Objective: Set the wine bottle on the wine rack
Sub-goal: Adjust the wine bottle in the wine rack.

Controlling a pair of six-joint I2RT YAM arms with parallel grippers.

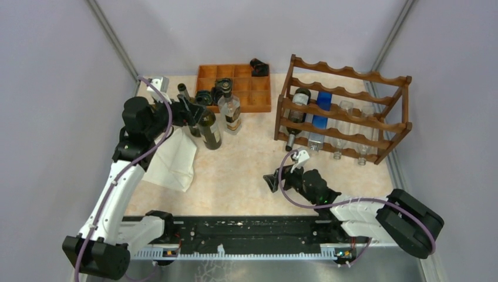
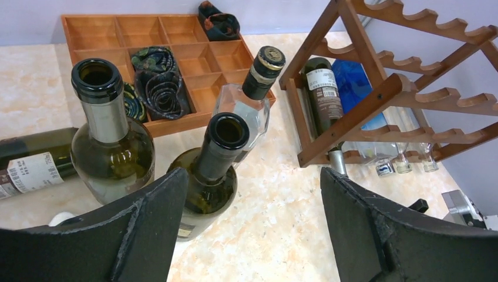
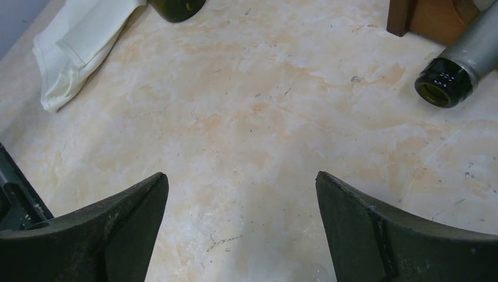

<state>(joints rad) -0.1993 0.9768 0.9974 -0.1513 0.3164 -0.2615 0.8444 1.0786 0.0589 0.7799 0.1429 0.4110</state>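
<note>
Presently, left gripper: gaping wide, hanging near upright wine bottle, gripping nothing.
Right gripper: gaping wide over table, holding nothing.

Right gripper, jaws spread wide, only marbled table showing between the fingers. Ahead, off the right finger, a wine bottle pokes in, silver-foiled neck, dark mouth toward us, just beside a wine rack foot. Ahead off the left finger, a white cloth lies crumpled, with a dark bottle base beside it.
</note>
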